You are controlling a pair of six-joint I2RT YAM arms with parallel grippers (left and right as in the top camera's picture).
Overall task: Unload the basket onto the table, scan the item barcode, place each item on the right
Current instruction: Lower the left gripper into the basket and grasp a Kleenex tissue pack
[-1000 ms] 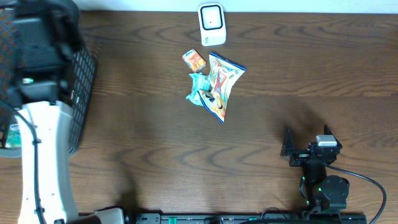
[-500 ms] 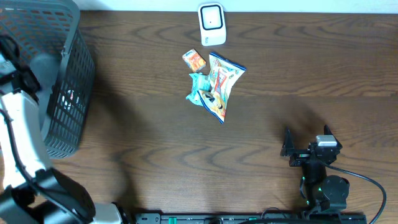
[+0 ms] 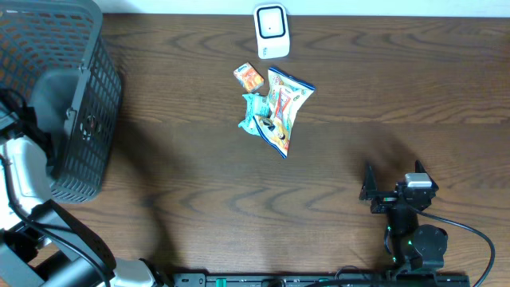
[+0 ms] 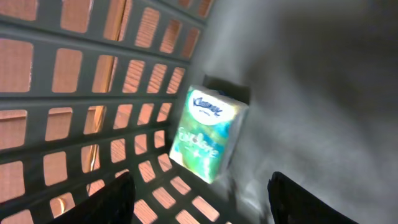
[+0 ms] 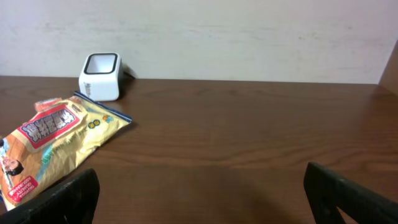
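Left pincer (image 4: 208, 200) is down inside the basket (image 3: 80, 151), fingers apart and empty, tissue pack (image 4: 208, 132) just ahead of them.
The pack lies tilted in a corner of the basket, close by the mesh wall, so it's tight in there. The right pincer (image 5: 200, 193) is spread wide, holding nothing, near the tabletop's (image 3: 199, 191) front right edge, with bare wood all round it. The scanner (image 3: 272, 30) stands at the far edge, mid-width. A snack bag (image 3: 283, 108), an orange packet (image 3: 249, 76) and a teal packet (image 3: 256, 115) are bunched just in front of it, well apart from both arms.
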